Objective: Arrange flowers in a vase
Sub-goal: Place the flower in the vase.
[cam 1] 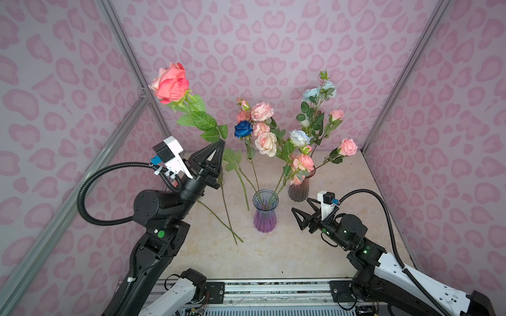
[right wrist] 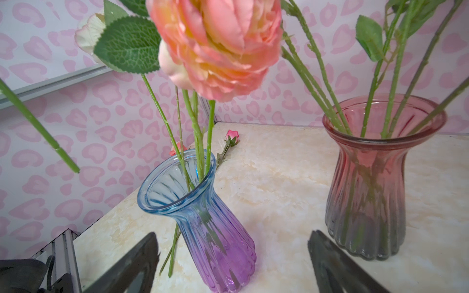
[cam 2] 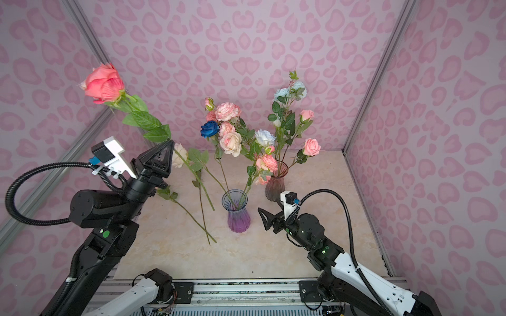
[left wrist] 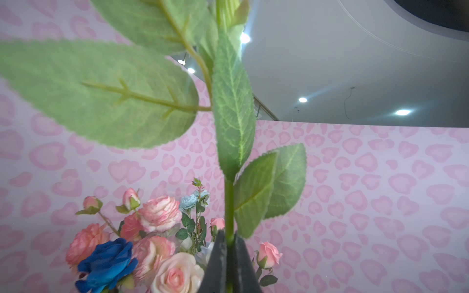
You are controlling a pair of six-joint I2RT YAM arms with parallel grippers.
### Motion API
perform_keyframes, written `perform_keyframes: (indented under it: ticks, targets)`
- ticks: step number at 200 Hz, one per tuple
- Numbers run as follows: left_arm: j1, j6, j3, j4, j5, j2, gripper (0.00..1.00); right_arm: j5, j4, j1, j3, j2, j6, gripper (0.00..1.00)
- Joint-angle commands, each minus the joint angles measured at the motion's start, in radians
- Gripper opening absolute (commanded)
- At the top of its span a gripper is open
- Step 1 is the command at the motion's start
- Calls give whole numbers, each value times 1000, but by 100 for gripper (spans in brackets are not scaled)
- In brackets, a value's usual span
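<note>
The left end effector (cam 1: pixel 220 142) is pinching the coral rose (cam 1: pixel 171 83) by its stem, holding it high, left of the purple vase (cam 1: pixel 265 212) on the table (cam 1: pixel 287 246). The right end effector (cam 1: pixel 300 204) is hovering wide open beside the vase. Best approach: leading with the cut end, aiming inside the rim.

text: none legible | labels: none | brands: none | numbers: none | signs: none

Top views look down from the front; close wrist cameras both seemingly catch the flowers (left wrist: pixel 157 214)
</note>
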Motion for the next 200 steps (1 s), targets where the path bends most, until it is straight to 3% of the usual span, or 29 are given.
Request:
perform_keyframes:
  ticks: [1, 53, 129, 142, 161, 178, 200]
  targets:
    - [-112, 197, 40, 116, -78, 92, 3, 26, -9, 1, -16, -20, 8, 93]
    - [-238, 317, -53, 113, -164, 153, 3, 54, -35, -2, -53, -92, -2, 94]
    - [-278, 370, -142, 105, -218, 208, 3, 17, -15, -8, -42, -31, -7, 94]
    - [-277, 365, -152, 79, -217, 210, 14, 22, -9, -8, -46, -29, -4, 94]
    - [-281, 360, -184, 39, -221, 203, 20, 22, -15, -8, -44, -32, -11, 94]
    - [-282, 348, -222, 12, -238, 182, 31, 26, -30, -8, -42, -44, -16, 94]
    - [-284, 340, -254, -44, -261, 153, 35, 33, -43, -9, -46, -59, -16, 94]
